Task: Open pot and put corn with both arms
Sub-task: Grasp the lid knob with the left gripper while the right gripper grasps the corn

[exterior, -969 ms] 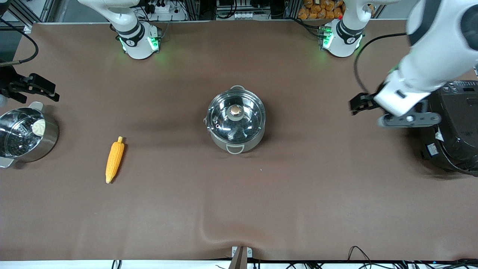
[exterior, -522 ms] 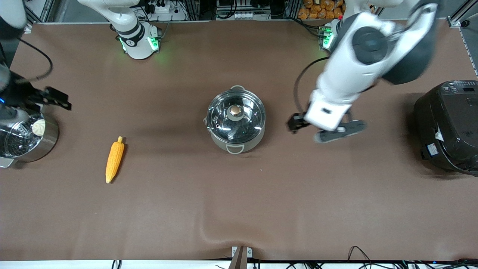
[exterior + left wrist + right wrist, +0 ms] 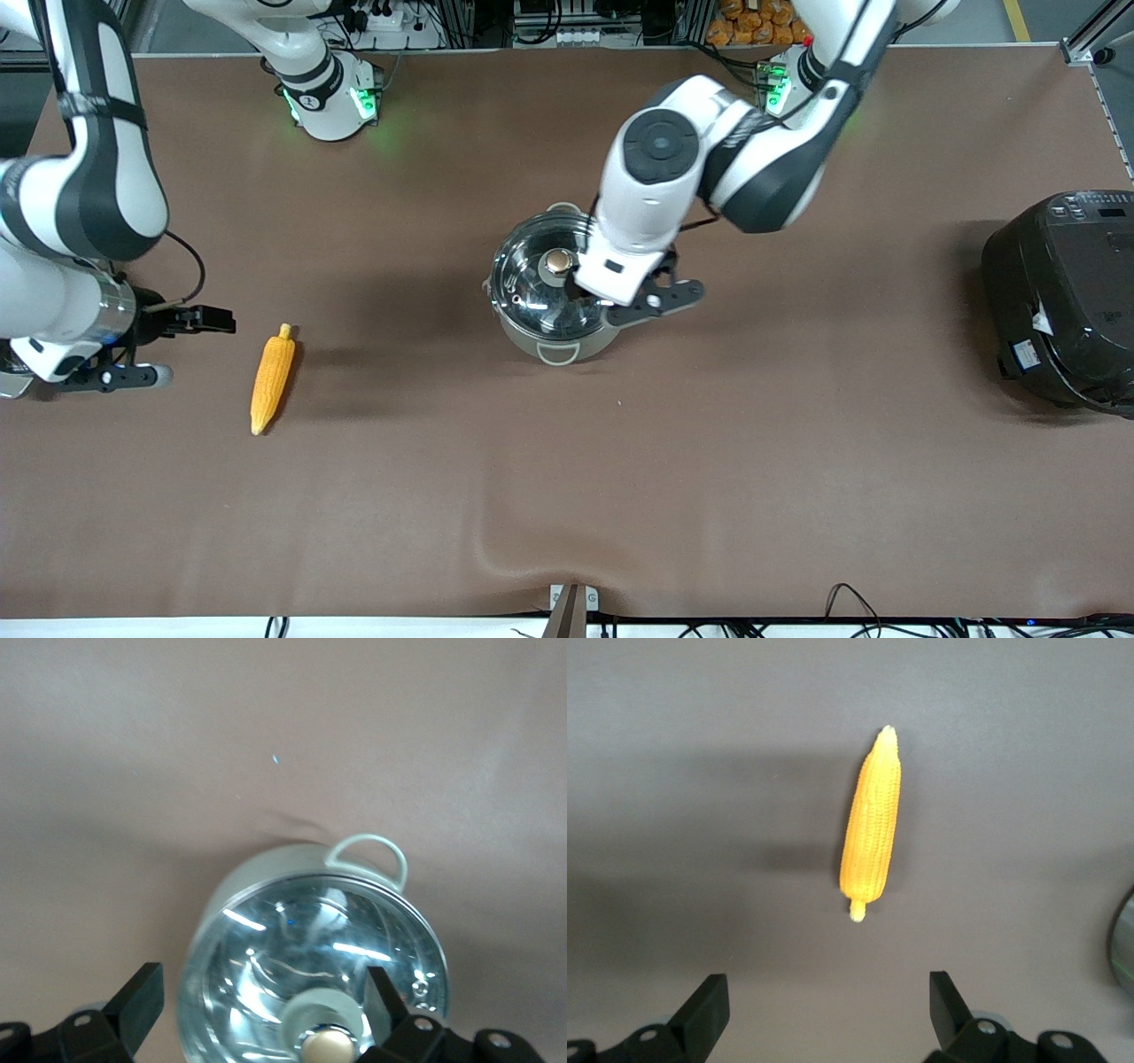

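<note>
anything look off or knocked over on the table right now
Nothing stands out. The pot sits upright with its glass lid seated level, the corn lies flat on the table, intact. The left gripper is open over the lid, the right gripper open beside the corn.

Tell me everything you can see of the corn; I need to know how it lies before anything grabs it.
The corn is a yellow-orange cob with rows of bumpy kernels, tapered to a point, with a short pale stub at the blunt end. It lies flat on the brown table, toward the right arm's end, point toward the front camera. Nothing touches it; the right gripper is open beside it.
</note>
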